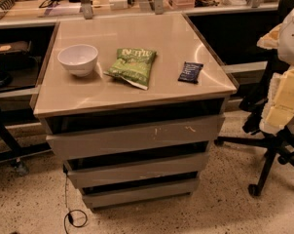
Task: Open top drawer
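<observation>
The gripper hangs at the right edge of the view, clear of the desk and touching nothing that can be seen; it stands fully open. To its left and a little lower is the top drawer, its scratched grey face under a dark gap. Farther left on the desk top lie a dark snack bar, a green chip bag and a white bowl. A black office chair stands below the gripper on speckled floor. The pale arm rises above it.
</observation>
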`<act>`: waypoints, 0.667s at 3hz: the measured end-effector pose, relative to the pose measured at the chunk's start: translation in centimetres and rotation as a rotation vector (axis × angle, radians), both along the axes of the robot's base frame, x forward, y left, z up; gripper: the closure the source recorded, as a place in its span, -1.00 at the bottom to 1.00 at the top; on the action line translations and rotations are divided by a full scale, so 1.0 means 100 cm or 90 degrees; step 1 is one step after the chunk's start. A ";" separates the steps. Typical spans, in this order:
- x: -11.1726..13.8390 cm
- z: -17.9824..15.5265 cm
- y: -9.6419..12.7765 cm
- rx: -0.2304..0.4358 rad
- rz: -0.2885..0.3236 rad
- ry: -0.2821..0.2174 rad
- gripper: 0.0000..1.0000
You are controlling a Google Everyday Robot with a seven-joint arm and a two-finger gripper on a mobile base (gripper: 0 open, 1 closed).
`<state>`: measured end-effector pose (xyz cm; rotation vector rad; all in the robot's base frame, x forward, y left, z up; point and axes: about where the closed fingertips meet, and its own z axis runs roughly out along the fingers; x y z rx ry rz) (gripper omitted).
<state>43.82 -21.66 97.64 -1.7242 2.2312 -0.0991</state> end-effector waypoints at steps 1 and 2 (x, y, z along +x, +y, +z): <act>0.000 0.000 0.000 0.000 0.000 0.000 -1.00; -0.002 -0.013 0.004 0.005 0.002 0.002 -1.00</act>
